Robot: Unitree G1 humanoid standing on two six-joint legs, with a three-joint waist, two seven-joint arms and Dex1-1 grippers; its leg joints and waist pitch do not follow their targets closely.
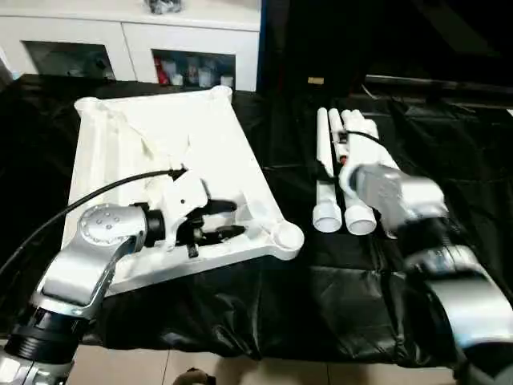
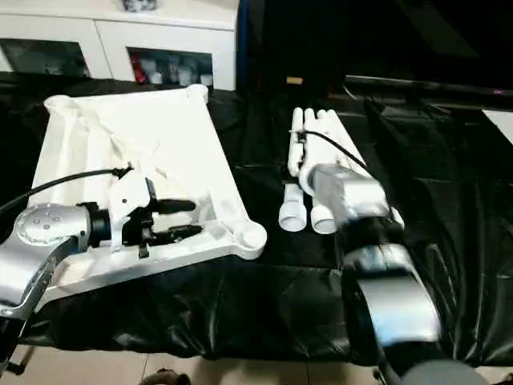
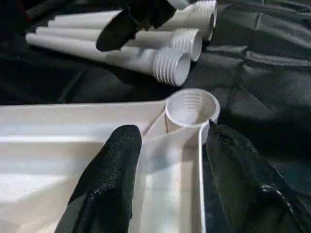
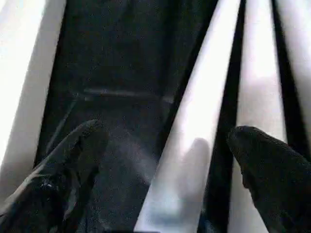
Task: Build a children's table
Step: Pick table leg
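White tabletop (image 1: 160,136) inverted on black-covered table (image 1: 321,297); left hand (image 1: 228,220) open over its rim near corner socket (image 1: 286,237). Four legs (image 1: 341,172) bundled alongside, right hand (image 4: 165,165) open above them. White cabinet (image 1: 128,40) behind

A black cover (image 1: 337,297) is spread over the work table, wrinkled and glossy, with folds catching the light; it lies under both grippers and reaches well past them on every side, hanging over the near edge. Below that edge, nearer than the grippers, runs a strip of pale floor (image 1: 264,370). Far beyond the left gripper stands a white cabinet (image 1: 136,36) with glass-fronted compartments; small items sit behind the glass (image 1: 192,70), too small to tell apart, and something dark rests on its top (image 1: 164,6). Beyond the right gripper the background is dark, crossed by a pale horizontal edge (image 1: 437,83). A small light tag (image 1: 316,80) lies on the cover there.
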